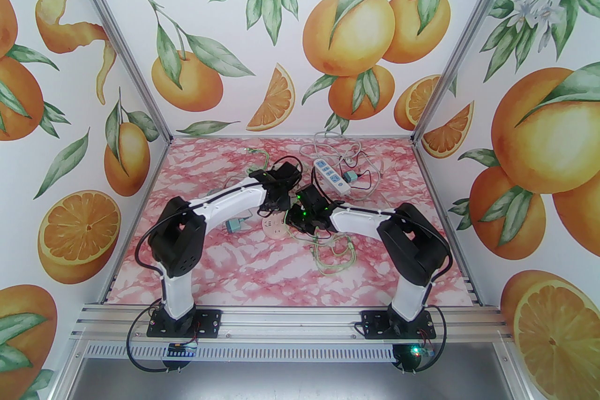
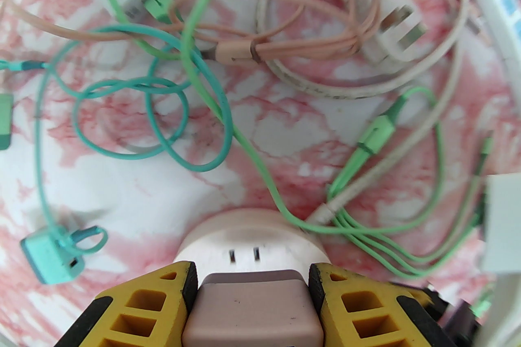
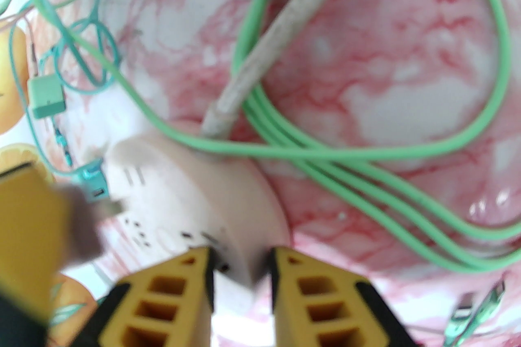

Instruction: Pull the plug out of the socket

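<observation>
Yellow-fingered, the left claw [image 2: 253, 276] clamped the mauve plug [image 2: 252, 308] between its tips, the plug pulled off the top face of the round pale socket [image 2: 244, 235]. The right claw [image 3: 240, 260] pinched the socket's rim. Green cables [image 3: 366, 158] sprawled around it on the pink marbled bench [image 2: 285, 125].

Lab booth: printed walls [image 1: 300, 13], aluminium frame [image 1: 290, 319]

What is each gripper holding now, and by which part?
The left gripper holds the mauve plug by its two sides; the right gripper clamps the round socket by its rim.
</observation>
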Robot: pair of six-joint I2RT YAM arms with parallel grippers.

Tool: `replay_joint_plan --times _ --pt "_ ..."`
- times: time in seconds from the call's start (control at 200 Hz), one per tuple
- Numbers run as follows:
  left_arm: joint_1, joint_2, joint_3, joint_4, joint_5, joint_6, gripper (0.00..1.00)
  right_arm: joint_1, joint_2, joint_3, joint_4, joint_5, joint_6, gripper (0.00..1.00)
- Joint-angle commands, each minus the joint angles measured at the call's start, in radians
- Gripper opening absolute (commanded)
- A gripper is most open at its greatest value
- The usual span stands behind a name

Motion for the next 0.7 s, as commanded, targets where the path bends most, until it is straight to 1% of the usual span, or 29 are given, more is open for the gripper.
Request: replay_joint_plan --times 0.0,0.115,0.285,0.345,0.395,0.435,0.5,0.58,0.585,0.595,0.616,0.696 --pt "0.050 -0.103 0.032 -0.028 0.034 0.019 0.30 0.013 0.051 -0.039 -0.210 0.105 -0.035 0.28" --pt "0.082 -0.150 0.032 -0.042 0.038 0.047 0.30 0.007 0.004 0.007 -0.212 0.120 -0.091 0.33" --pt "0.119 -0.231 0.001 -0.043 0.030 0.084 0.30 -0.019 -0.102 0.064 -0.218 0.168 -0.171 0.46" --pt "0.122 -0.261 -0.030 -0.038 0.025 0.103 0.30 -0.035 -0.146 0.074 -0.217 0.189 -0.191 0.53" --pt "0.120 -0.287 -0.061 -0.033 0.024 0.122 0.30 -0.051 -0.180 0.080 -0.218 0.206 -0.207 0.64" --pt "0.120 -0.306 -0.090 -0.033 0.019 0.135 0.30 -0.066 -0.206 0.082 -0.218 0.219 -0.217 0.70" --pt "0.117 -0.339 -0.146 -0.021 0.006 0.168 0.30 -0.092 -0.246 0.082 -0.219 0.242 -0.233 0.78" --pt "0.101 -0.377 -0.216 -0.025 -0.035 0.207 0.30 -0.124 -0.284 0.079 -0.224 0.259 -0.246 0.85" --pt "0.099 -0.379 -0.220 -0.026 -0.037 0.209 0.30 -0.126 -0.286 0.079 -0.224 0.260 -0.246 0.86" --pt "0.097 -0.384 -0.229 -0.027 -0.041 0.213 0.30 -0.130 -0.290 0.078 -0.224 0.262 -0.248 0.92" --pt "0.091 -0.391 -0.245 -0.031 -0.057 0.221 0.30 -0.137 -0.296 0.077 -0.227 0.265 -0.253 0.99" --pt "0.053 -0.425 -0.315 -0.033 -0.110 0.261 0.30 -0.165 -0.318 0.074 -0.236 0.271 -0.267 1.00"
